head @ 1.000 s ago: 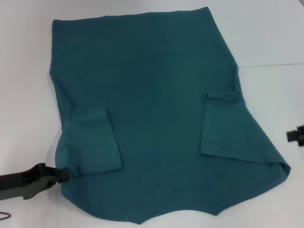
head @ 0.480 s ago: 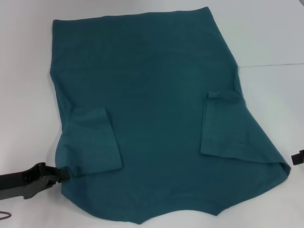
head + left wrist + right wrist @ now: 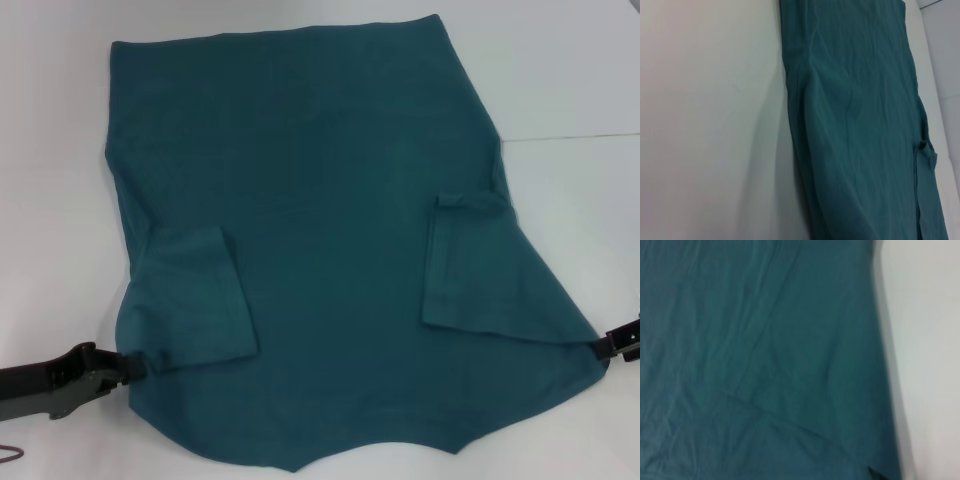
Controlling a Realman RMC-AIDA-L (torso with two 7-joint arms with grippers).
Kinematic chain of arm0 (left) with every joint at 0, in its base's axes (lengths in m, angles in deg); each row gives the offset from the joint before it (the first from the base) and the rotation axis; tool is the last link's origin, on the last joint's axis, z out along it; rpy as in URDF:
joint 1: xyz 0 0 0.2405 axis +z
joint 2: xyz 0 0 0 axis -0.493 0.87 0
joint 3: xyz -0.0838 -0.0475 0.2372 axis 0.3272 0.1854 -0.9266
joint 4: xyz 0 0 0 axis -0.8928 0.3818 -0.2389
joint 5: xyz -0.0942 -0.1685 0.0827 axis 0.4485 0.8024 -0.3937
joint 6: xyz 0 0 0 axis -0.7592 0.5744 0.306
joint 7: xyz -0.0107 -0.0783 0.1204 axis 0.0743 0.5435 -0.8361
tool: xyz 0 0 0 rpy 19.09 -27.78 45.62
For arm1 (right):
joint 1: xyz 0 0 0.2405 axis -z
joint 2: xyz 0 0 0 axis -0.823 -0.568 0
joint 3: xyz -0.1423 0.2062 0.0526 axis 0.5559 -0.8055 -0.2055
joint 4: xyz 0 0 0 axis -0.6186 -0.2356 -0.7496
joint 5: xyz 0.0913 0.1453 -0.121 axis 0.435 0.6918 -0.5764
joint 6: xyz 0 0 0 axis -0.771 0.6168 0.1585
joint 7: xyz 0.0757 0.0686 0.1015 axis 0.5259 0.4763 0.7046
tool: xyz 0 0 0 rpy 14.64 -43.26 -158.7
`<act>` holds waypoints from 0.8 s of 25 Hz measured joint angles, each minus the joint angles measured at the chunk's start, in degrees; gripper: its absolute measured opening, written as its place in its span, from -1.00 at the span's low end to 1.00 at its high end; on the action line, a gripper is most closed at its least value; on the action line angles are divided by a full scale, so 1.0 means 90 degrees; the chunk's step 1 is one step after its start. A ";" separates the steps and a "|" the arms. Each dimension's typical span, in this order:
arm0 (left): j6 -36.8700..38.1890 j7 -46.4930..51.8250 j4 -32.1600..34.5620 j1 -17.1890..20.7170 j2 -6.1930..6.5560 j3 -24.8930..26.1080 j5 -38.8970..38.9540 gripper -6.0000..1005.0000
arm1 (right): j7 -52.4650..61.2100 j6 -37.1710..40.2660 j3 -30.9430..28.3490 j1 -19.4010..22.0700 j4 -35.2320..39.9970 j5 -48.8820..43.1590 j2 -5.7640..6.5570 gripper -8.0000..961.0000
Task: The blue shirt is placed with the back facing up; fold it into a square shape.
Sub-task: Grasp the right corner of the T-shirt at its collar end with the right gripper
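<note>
We see one blue shirt [image 3: 320, 250] on the desk [image 3: 570, 80], two grippers: left gripper [image 3: 128, 367] fingers grasping its edge, right gripper [image 3: 610, 346] beside its corner, state unclear.

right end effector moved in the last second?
Yes. In the head view the right end effector has dropped from beside the folded sleeve to the blue shirt's near right corner, now at its edge. The shirt lies unchanged.

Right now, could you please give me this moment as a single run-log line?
blue shirt: flat on white table, both sleeves folded in | left gripper: at left shoulder corner | right gripper: at right shoulder corner
</note>
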 joint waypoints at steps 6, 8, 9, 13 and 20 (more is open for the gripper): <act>-0.0002 -0.0003 0.0000 0.0022 -0.0002 0.0007 -0.0001 -0.95 | 0.0046 -0.0139 0.0014 -0.0087 -0.0003 -0.0177 -0.0073 0.08; -0.0002 -0.0004 0.0000 0.0028 -0.0008 0.0033 -0.0001 -0.95 | 0.0059 -0.0159 0.0034 -0.0100 -0.0003 -0.0191 -0.0090 0.08; -0.0002 -0.0004 0.0000 0.0028 -0.0008 0.0043 -0.0001 -0.95 | 0.0069 -0.0163 0.0045 -0.0108 -0.0006 -0.0192 -0.0097 0.08; -0.0002 -0.0006 0.0000 0.0028 -0.0010 0.0056 -0.0001 -0.95 | 0.0081 -0.0182 0.0068 -0.0133 -0.0013 -0.0208 -0.0141 0.07; -0.0008 -0.0007 0.0000 0.0019 -0.0003 0.0059 -0.0001 -0.95 | 0.0141 -0.0289 0.0085 -0.0198 -0.0013 -0.0435 -0.0187 0.07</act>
